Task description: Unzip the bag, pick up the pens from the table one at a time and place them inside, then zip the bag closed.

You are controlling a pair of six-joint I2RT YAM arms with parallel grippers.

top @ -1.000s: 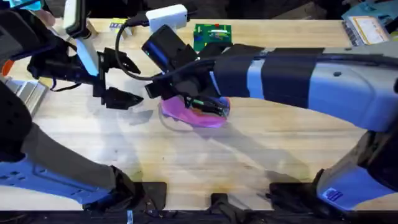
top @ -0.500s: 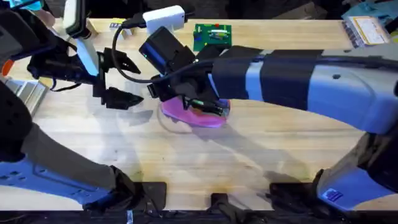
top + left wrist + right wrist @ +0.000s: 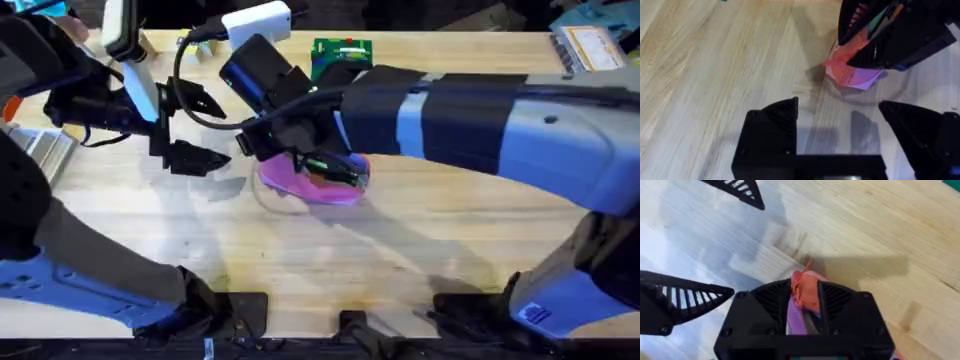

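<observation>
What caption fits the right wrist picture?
Right tool pinching the pink bag's end above the wooden table.

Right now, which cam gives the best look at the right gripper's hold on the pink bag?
Right wrist: the right gripper has its black fingers pinched on the bag end, close up. Overhead shows the bag on the table, half covered by that arm. Left wrist shows the bag end under the gripper from the side.

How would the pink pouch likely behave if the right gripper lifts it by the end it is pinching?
The bag looks like soft fabric, bunched between the right gripper fingers, so it would probably sag rather than stay straight. It is bulky but soft and bunched, so it is likely light and unlikely to roll.
</observation>
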